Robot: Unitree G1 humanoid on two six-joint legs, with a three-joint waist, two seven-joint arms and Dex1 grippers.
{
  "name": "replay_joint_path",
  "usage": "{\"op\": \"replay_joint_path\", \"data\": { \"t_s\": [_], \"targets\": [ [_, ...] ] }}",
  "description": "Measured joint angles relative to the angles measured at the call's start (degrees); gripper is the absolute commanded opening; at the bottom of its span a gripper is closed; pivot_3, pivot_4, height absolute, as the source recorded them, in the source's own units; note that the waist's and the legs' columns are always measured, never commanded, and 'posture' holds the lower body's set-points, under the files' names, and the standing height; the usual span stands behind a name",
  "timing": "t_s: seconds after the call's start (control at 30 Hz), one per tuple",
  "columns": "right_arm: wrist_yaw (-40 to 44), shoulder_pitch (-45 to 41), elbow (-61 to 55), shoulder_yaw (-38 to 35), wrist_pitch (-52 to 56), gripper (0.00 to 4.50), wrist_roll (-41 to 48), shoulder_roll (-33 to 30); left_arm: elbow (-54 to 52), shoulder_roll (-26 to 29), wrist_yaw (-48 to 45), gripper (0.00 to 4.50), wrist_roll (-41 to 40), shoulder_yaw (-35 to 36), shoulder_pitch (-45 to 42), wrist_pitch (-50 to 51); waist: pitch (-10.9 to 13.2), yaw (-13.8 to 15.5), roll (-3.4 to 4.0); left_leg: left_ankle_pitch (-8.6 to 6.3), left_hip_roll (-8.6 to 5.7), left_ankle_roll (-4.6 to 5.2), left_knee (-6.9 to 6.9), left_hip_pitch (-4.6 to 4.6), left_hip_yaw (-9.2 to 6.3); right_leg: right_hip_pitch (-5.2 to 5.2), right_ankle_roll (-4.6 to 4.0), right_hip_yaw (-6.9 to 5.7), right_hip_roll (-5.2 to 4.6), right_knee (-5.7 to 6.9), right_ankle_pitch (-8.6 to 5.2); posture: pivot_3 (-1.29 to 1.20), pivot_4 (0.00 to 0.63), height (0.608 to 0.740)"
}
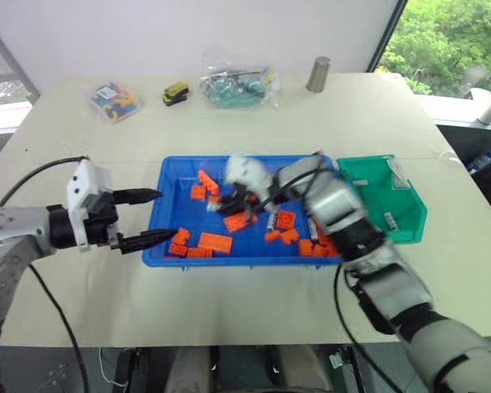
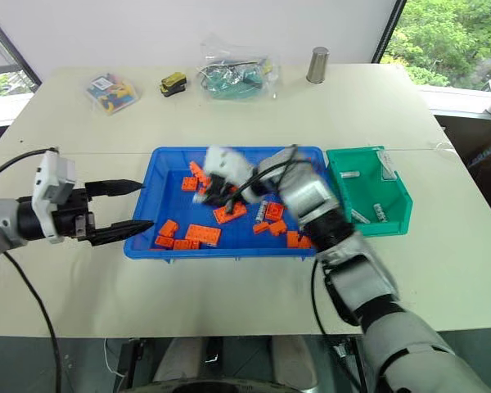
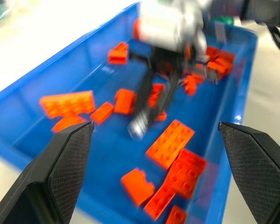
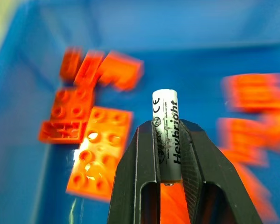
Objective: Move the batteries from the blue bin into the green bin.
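Large shallow bright-blue plastic bin point(image 2: 144, 235) lying on the pale desk point(image 2: 229, 123), taken here as the landmark. The right hand point(image 4: 168, 140) hangs over the middle of the blue bin, its two black fingers clamped on a small white cylindrical battery point(image 4: 166, 130) that stands up between them; the battery's lower end is hidden behind the fingers, and its printed label is only partly legible. Seen from the head, this hand point(image 2: 215, 190) is blurred and the held battery cannot be made out there. Scattered orange plastic bricks point(image 2: 202, 235) lie across the floor of the blue bin, several smeared by motion; two more batteries lie among them right of centre. The small deep green plastic bin point(image 2: 368, 192) sits just beside the right end of the blue bin, with a few batteries point(image 2: 349, 173) on its floor. The left hand point(image 2: 124, 206) is at the left end of the blue bin, fingers wide apart and holding nothing, the lower finger's tip at the rim. Beyond the blue bin, near the far edge of the desk, stand a tall grey metal cup point(image 2: 317, 65) and a clear plastic bag point(image 2: 236, 78) whose contents are hard to tell
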Motion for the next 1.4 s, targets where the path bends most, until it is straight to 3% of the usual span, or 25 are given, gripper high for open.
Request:
{"op": "replay_joint_path", "data": {
  "t_s": [0.23, 0.47, 0.53, 0.7, 0.73, 0.93, 1.1, 1.17, 1.4],
  "targets": [
    [-4.86, 11.19, -9.65, -17.63, 15.63, 0.09, 5.74, -18.76, 2.10, -3.76, 0.90, 4.50, -1.82, -2.65, -6.84, 0.60, -0.04, 1.27, -0.09, 0.00, -0.01, 0.03, -0.02, 0.01, 0.05, 0.04, -0.02, 0.03, 0.02, -0.09, -0.01, 0.00, 0.150, 0.739],
    [-10.55, 20.21, -11.67, -26.04, 18.19, 0.09, 8.07, -26.54, 5.08, -5.39, -0.03, 4.50, -1.83, -4.05, -11.15, 0.48, -0.04, 0.76, -0.08, 0.02, 0.07, 0.05, 0.09, 0.05, 0.16, 0.04, 0.00, 0.12, 0.33, -0.01, 0.00, 0.00, 0.150, 0.739],
    [-11.97, 22.78, -11.98, -27.88, 18.61, 1.12, 8.98, -27.34, 5.66, -5.50, -0.59, 4.50, -1.70, -5.13, -11.77, 0.46, -0.04, 0.98, -0.09, 0.01, 0.06, 0.06, 0.09, 0.04, 0.16, 0.06, 0.00, 0.12, 0.35, -0.03, 0.00, 0.00, 0.150, 0.739],
    [-14.36, 25.51, -12.28, -27.76, 18.60, 3.01, 10.22, -27.37, 6.49, -5.62, -1.46, 4.50, -0.97, -5.52, -12.99, 0.16, -0.04, 1.09, -0.08, 0.00, 0.07, 0.07, 0.19, 0.02, 0.18, 0.06, 0.01, 0.13, 0.38, -0.01, 0.00, 0.00, 0.150, 0.739],
    [-15.01, 25.41, -12.22, -27.43, 17.79, 3.57, 10.21, -27.62, 6.49, -5.66, -1.58, 4.50, -0.87, -5.55, -12.98, -0.04, -0.04, 1.12, -0.08, 0.00, 0.07, 0.08, 0.20, 0.02, 0.17, 0.07, 0.01, 0.13, 0.38, -0.01, 0.00, 0.00, 0.150, 0.739],
    [-14.91, 17.10, -10.54, -23.61, 14.05, 3.57, 11.60, -28.59, 6.38, -5.64, -1.69, 4.50, -0.49, -5.67, -12.44, -0.27, -0.03, 1.09, -0.08, -0.01, 0.12, 0.10, 0.24, 0.02, 0.16, 0.07, 0.02, 0.12, 0.42, 0.00, 0.00, 0.00, 0.150, 0.739],
    [-12.63, 9.14, -10.77, -14.48, 12.91, 3.57, 13.06, -25.26, 5.93, -5.59, -1.67, 4.50, -0.34, -5.89, -11.87, -0.30, -0.03, 1.00, -0.08, -0.02, 0.16, 0.11, 0.25, 0.01, 0.15, 0.07, 0.01, 0.12, 0.44, 0.00, 0.00, 0.00, 0.150, 0.739],
    [-12.02, 8.44, -10.94, -8.65, 12.10, 4.41, 12.86, -22.84, 5.93, -5.59, -1.59, 4.50, -0.12, -5.99, -11.82, -0.32, -0.03, 1.16, -0.09, -0.03, 0.16, 0.12, 0.28, -0.02, 0.16, 0.07, 0.01, 0.12, 0.43, 0.00, 0.00, 0.00, 0.150, 0.739],
    [-10.52, 10.05, -11.88, 7.42, 5.54, 4.47, 7.21, -20.59, 4.50, -5.61, -1.22, 4.50, 0.30, -6.56, -11.39, -0.49, -0.03, 1.52, -0.09, -0.20, 0.13, 0.40, 0.80, -0.24, 0.15, 0.11, 0.04, 0.06, 0.34, 0.01, 0.02, 0.00, 0.150, 0.739]
  ]
}}
